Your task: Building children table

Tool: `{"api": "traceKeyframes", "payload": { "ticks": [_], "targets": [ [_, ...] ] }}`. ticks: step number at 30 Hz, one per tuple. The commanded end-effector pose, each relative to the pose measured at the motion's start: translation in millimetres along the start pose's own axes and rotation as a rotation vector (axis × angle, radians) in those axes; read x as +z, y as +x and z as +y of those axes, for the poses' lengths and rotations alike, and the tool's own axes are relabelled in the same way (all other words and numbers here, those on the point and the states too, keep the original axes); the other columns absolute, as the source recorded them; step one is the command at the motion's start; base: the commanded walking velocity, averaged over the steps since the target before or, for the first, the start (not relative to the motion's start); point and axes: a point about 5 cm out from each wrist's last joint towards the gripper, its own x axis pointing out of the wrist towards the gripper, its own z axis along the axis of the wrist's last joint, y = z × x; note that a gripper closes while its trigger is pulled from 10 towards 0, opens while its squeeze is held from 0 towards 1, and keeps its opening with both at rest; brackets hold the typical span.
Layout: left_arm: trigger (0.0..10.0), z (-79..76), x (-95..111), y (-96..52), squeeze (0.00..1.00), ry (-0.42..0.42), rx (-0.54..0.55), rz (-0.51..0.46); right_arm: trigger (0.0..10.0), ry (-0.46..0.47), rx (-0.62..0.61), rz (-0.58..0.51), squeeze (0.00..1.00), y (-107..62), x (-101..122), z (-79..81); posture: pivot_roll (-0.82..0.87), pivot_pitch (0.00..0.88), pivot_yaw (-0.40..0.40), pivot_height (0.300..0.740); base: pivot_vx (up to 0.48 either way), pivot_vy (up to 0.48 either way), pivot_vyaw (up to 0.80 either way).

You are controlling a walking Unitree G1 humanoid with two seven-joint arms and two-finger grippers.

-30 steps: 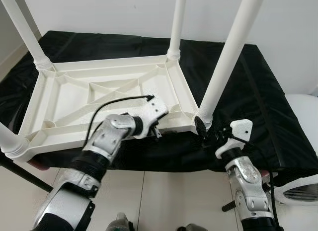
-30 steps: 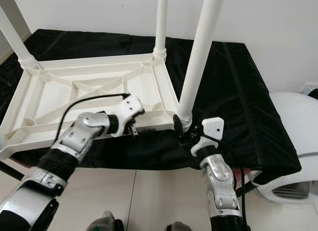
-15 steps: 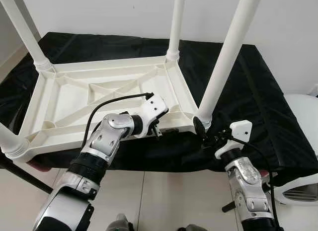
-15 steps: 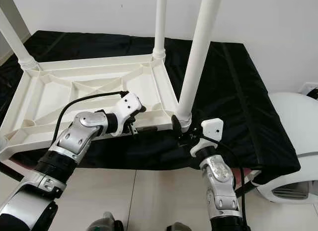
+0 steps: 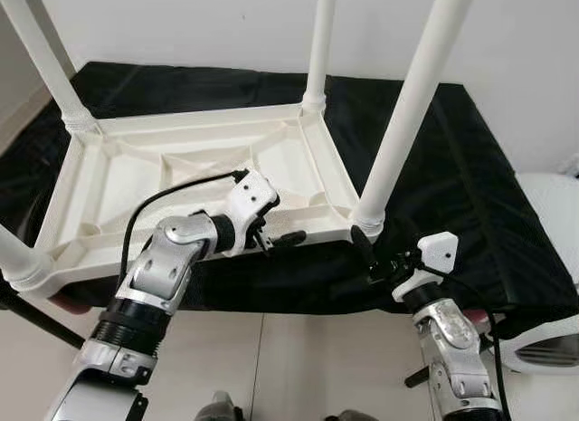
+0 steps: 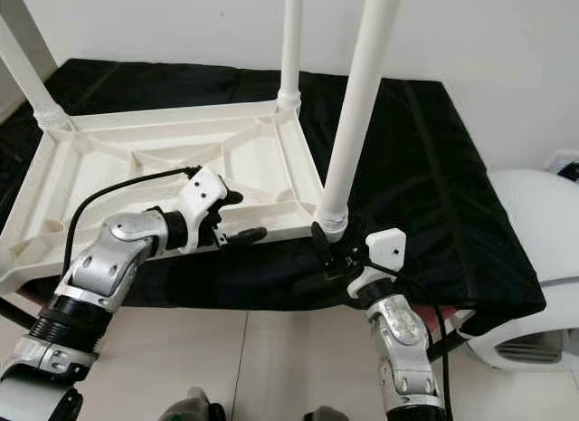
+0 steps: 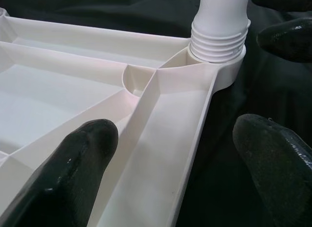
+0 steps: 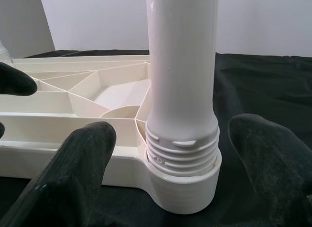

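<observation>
A white plastic children's table (image 5: 181,181) lies upside down on a counter (image 5: 470,167) draped in black cloth, its ribbed underside facing up. Four white legs stand in the corner sockets: the near right leg (image 5: 407,104), a far right leg (image 5: 318,41), a far left leg (image 5: 41,54) and a near left leg (image 5: 14,253).

The right gripper (image 8: 170,158) has its fingers (image 8: 73,168) spread wide apart, one on each side of the near right leg's threaded base, touching nothing. Several thread rings show above the socket collar, so this leg may not be fully screwed down, though that is a judgement.

The left gripper (image 7: 170,154) also has its fingers (image 7: 73,163) apart. They straddle the table's near rim, one finger over the ribbed inside and the other outside above the black cloth, with the near right leg's socket just beyond the fingertips.

The build looks nearly done: all four legs are in place. What is likely left is a last tightening and turning the table upright.

Compared with a second ago, the left gripper has slid back along the near rim, away from the near right corner, and the right gripper has drawn slightly back from the leg base. The table has not visibly shifted.
</observation>
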Motion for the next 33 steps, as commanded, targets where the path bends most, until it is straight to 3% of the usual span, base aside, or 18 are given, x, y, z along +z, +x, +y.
{"api": "traceKeyframes", "payload": {
  "ticks": [1,33],
  "targets": [
    [10.0,-1.3,-0.5,2.4,0.00,0.002,-0.010,0.013,10.0,-0.003,0.007,-0.008,0.00,1.6,0.8,0.2,-0.05,0.000,0.047,0.740,0.000,0.000,0.00],
    [10.0,-1.3,-0.5,2.4,0.00,0.002,-0.010,0.013,10.0,-0.003,0.007,-0.008,0.00,1.6,0.8,0.2,-0.05,0.000,0.047,0.740,0.000,0.000,0.00]
  ]
}}
